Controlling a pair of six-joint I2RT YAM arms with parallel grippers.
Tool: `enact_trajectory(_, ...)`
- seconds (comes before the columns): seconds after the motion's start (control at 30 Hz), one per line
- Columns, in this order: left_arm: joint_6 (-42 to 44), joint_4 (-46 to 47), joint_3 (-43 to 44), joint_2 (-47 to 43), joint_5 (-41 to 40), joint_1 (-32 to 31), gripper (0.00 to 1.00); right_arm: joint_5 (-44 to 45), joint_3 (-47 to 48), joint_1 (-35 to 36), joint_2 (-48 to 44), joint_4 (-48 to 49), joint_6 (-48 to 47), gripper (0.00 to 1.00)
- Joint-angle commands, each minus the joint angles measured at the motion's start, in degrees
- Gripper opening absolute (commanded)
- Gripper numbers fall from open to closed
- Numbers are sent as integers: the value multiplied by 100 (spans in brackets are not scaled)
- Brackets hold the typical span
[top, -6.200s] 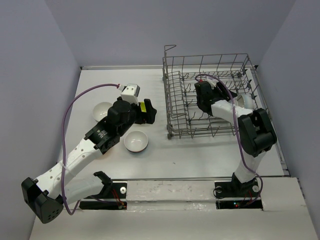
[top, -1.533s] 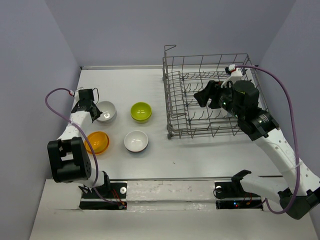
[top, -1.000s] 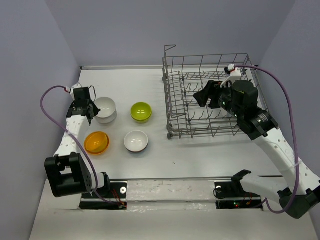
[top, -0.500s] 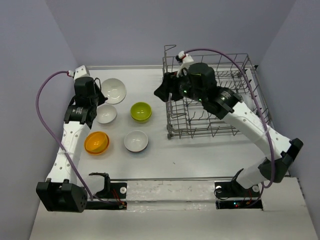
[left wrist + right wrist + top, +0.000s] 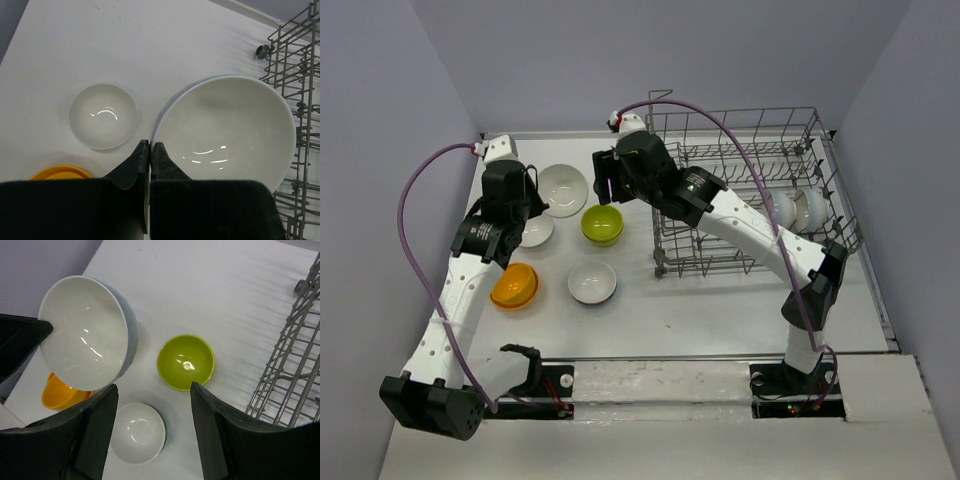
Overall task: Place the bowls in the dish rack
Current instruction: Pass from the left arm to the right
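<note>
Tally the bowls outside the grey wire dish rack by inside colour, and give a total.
White inside: 3 (gripped smooth round white bowl in left end effector; far resting white bowl; near resting white bowl)
Lime green: 1 (smooth round lime green bowl)
Orange: 1 (smooth round orange bowl)
Total: 5

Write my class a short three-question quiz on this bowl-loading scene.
1. True or false: the left claw is shut on the rim of a white bowl.
2. The right claw is: A open and empty; B shut on the lime bowl; C shut on the orange bowl.
3. What already stands in the dish rack?
Key: 1 true; 2 A; 3 white bowls.
</note>
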Motion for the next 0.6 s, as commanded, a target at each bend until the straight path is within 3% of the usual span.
enact_trajectory(0.0,-56,371,224,-292,-100,-172,0,760,618,211,253,-133,-197,65)
enact_trajectory(0.4,-206,353,136,-292,-460,-805,0,980,796,265,597,-168,-197,64)
enact_trajectory(0.57,-267,327,127,-309,-557,-946,0,1060,752,265,632,-151,-188,59)
